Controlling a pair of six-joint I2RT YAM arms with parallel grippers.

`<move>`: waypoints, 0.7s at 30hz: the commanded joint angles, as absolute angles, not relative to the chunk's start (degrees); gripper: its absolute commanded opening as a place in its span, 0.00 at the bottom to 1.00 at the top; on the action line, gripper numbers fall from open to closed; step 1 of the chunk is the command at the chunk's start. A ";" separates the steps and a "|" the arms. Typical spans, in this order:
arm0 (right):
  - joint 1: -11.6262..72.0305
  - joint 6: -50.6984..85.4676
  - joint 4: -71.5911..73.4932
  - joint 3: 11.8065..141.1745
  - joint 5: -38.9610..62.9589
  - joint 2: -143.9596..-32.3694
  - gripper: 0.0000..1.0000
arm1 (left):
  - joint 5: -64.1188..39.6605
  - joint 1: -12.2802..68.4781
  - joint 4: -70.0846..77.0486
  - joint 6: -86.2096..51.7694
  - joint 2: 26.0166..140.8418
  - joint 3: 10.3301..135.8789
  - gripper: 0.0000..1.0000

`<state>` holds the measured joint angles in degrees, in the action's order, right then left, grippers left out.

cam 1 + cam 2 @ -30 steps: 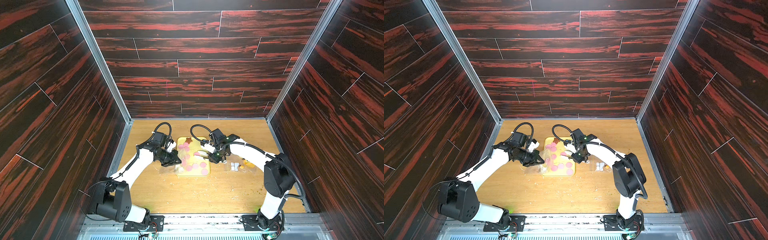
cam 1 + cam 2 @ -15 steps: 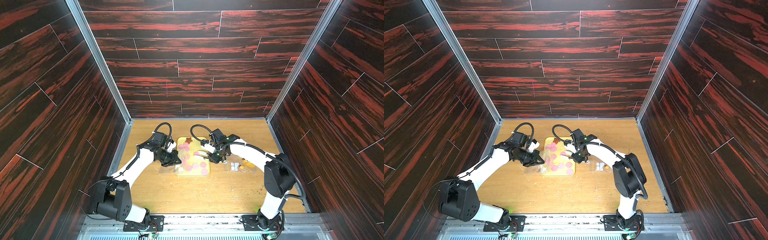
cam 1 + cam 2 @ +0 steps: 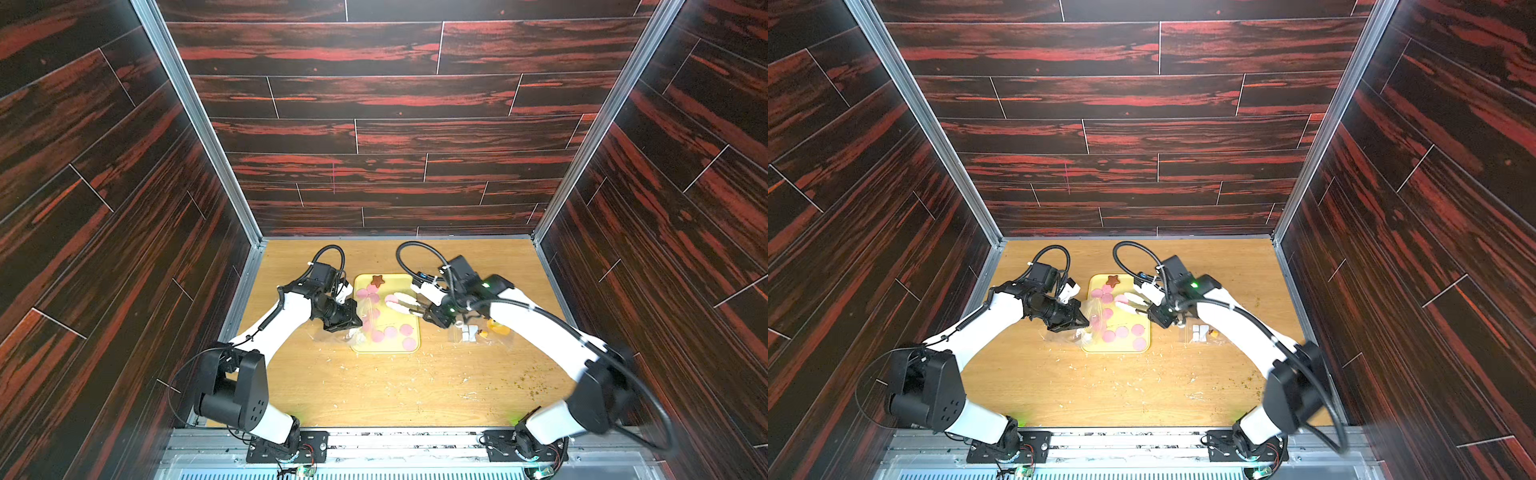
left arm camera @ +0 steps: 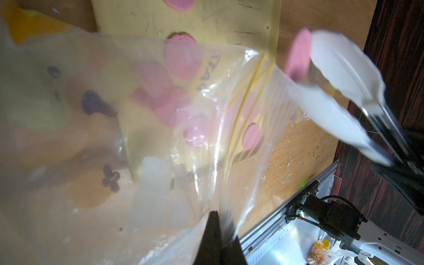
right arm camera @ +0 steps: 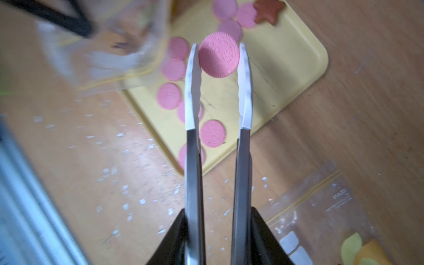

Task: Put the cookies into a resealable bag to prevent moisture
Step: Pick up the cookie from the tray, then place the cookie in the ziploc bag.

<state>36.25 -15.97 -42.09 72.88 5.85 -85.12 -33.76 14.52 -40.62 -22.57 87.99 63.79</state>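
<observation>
**Cookie at the bag's mouth.** A round pink cookie [image 5: 219, 55] hangs pinched across its width between the tips of white-tipped steel tongs [image 5: 241, 160]. It is clear of the pale yellow plastic tray [image 5: 286, 57] below, with its embossed face turned to the right wrist camera. The right gripper [image 5: 218, 213] is clamped partway round the tongs' steel arms, squeezing them just narrow enough to hold the disc.

In a top view the tongs' long axis runs across the tray from the right arm toward the left. The tips point at a clear resealable plastic bag [image 3: 365, 316] with a yellow zip line. The left gripper [image 3: 347, 322], jaws fully closed on the bag's edge, holds it raised over the side of the tray nearest that arm.

The left wrist view puts the cookie just outside the bag's mouth, beside the zip strip and not yet past it. The coming move looks to be a short push along the tongs' own line into the opening, with the right arm as carrier.

The other pink cookies [image 3: 390, 331] and a brown star-shaped piece [image 3: 377, 280] lie on the tray. Whether the pink discs seen through the film are inside the bag cannot be told. A second clear bag [image 3: 478, 330] lies flat on the wooden table [image 3: 374, 395] beside the right arm.

Against the pictures of a second earlier, the left arm and the bag stand almost where they were, but the right arm has plainly shifted, raising the tongs.
</observation>
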 commanded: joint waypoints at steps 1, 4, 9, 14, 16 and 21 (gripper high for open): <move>36.30 -14.55 -40.30 70.82 14.93 -79.95 0.42 | -33.27 14.20 -41.07 -22.66 88.37 66.04 0.00; 37.24 -13.96 -38.65 68.98 19.46 -78.57 0.42 | -33.22 14.24 -41.78 -22.63 88.39 66.99 0.00; 37.97 -13.40 -35.98 68.78 22.30 -80.93 0.42 | -35.06 14.25 -42.32 -23.11 87.22 67.73 0.00; 38.22 -14.65 -35.48 71.22 22.69 -85.75 0.42 | -36.30 14.25 -43.44 -23.30 85.14 67.80 0.00; 38.26 -15.07 -35.75 72.18 22.59 -87.34 0.42 | -35.87 14.26 -44.12 -23.12 84.43 67.87 0.00; 38.36 -16.08 -36.57 73.60 22.45 -90.03 0.42 | -35.61 14.24 -45.24 -22.85 83.69 67.99 0.00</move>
<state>38.00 -14.31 -36.77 71.16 20.40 -88.42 -35.16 14.52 -43.24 -23.44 85.97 66.50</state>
